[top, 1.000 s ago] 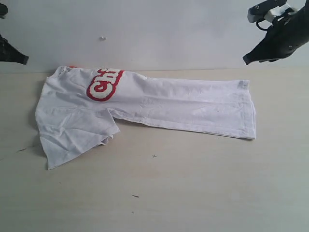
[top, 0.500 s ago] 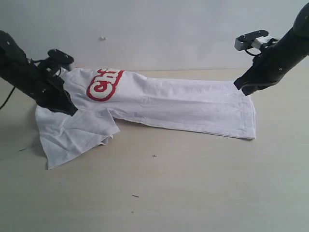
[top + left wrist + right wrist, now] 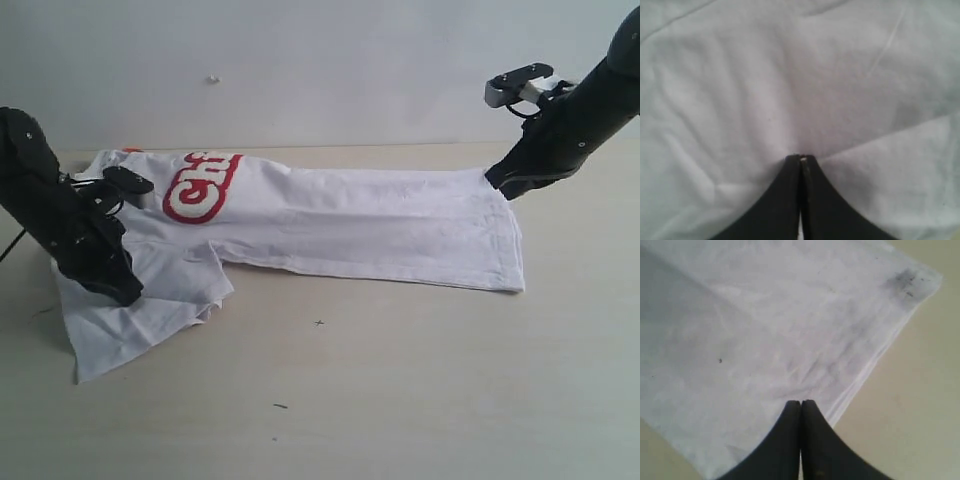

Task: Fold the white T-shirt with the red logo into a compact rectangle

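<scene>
White T-shirt [image 3: 380, 225] lies on the pale tabletop [image 3: 400, 390] as a long band folded lengthwise, collar end on the left of the exterior view and hem on the right, with one sleeve [image 3: 130, 325] spread toward the front left. The red logo [image 3: 200, 187] sits near the collar end, partly folded under: fuzzy white letters on a thick red outline, of which only "Ch" and the start of a third letter can be read. A small orange bit [image 3: 127, 150] shows at the far edge by the collar; no writing on it can be made out. The left gripper [image 3: 801, 159] has its jaws pressed together, tips down on the cloth by the sleeve, creases running toward them; whether cloth is caught between them cannot be told. The right gripper [image 3: 801, 402] is likewise pressed together, its tips hovering above the shirt's hem edge, short of the far corner. Faint grey smudges [image 3: 904, 279] mark another hem corner in the right wrist view.
</scene>
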Tool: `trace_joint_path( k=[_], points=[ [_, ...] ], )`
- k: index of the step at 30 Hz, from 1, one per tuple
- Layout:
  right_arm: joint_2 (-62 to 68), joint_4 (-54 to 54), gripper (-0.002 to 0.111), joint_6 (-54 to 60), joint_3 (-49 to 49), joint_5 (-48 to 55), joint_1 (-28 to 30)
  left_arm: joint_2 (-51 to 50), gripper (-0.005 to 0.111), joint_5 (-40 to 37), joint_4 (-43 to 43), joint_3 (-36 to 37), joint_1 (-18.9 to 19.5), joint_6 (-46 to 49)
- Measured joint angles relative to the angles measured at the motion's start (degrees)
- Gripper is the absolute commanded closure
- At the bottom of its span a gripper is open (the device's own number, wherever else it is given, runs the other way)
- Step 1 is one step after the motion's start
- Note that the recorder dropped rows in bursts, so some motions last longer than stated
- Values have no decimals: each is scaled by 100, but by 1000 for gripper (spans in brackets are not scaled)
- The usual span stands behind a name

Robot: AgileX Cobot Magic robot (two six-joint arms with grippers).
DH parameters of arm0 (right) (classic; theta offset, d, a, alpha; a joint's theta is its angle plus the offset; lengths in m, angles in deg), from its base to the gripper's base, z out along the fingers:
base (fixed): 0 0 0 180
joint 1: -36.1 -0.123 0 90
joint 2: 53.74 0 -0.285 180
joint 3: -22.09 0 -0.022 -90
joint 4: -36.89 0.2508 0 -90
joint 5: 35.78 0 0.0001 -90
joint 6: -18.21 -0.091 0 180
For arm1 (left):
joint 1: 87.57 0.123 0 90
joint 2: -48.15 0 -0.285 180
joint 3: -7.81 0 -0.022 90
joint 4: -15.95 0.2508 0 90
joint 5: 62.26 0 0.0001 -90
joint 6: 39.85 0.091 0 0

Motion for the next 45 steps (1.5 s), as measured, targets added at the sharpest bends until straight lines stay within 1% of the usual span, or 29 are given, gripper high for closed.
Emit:
trace_joint_path(
  k=[9, 12, 14, 16, 19, 22, 25, 29, 34, 40, 45],
  points=[
    [-124, 250, 108, 0, 0, 255, 0, 359, 107, -1598, 157, 725, 0, -253],
    [-137, 270, 108, 0, 0, 441, 0, 461, 107, -1850, 274, 947, 0, -405],
    [-137, 270, 108, 0, 0, 510, -9, 602, 107, -1861, 309, 1034, 0, -437],
    [-126, 294, 108, 0, 0, 510, -81, 830, 107, -1775, 212, 1047, 0, -395],
    [-43, 239, 108, 0, 0, 522, -322, 1237, 107, -1534, -251, 1057, 0, 2],
    [158, -176, 108, 0, 0, 522, -715, 1615, 107, -945, -693, 1057, 0, 297],
    [416, -545, 108, -276, 0, 416, -1045, 1840, 107, -212, -815, 1057, 0, 315],
    [739, -799, 108, -703, 0, 138, -1146, 1889, 107, 518, -840, 1057, 0, 315],
    [882, -940, 108, -802, 28, 232, -1146, 1889, 107, 1149, -840, 1057, 0, 315],
    [882, -963, 108, -823, 9, 647, -1146, 1889, 107, 1339, -840, 1057, 0, 330],
    [480, -1048, 108, -833, -703, 459, -1146, 1889, 107, 1339, -816, 1065, 45, 199]
  ],
)
